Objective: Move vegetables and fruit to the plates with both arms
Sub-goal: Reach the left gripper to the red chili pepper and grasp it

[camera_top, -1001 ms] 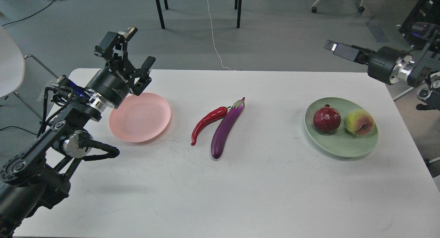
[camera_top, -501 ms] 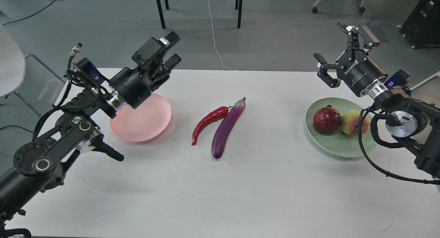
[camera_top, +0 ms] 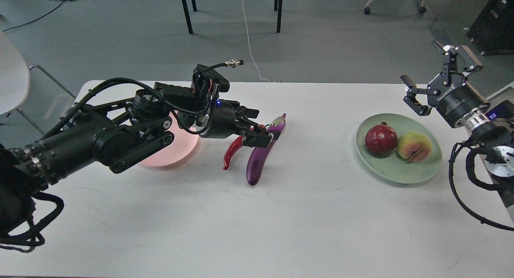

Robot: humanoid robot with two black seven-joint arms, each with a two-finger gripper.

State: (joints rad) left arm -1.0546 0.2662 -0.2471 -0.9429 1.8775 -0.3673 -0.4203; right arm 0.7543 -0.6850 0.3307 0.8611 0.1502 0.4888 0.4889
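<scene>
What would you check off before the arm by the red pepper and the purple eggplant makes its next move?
1. Left gripper open: ok, its fingers are spread.
2. Left gripper lined up on one vegetable: cannot tell; it hangs over the stem ends of both the chili pepper and the eggplant, which lie side by side.
3. Fingers touching a vegetable yet: cannot tell from this angle.
4. Pink plate free to receive: cannot tell; the left arm hides most of it.
5. Right gripper out of the way: ok, open and raised beyond the green plate.
6. Fruit placed: ok, pomegranate and peach sit on the green plate.
</scene>
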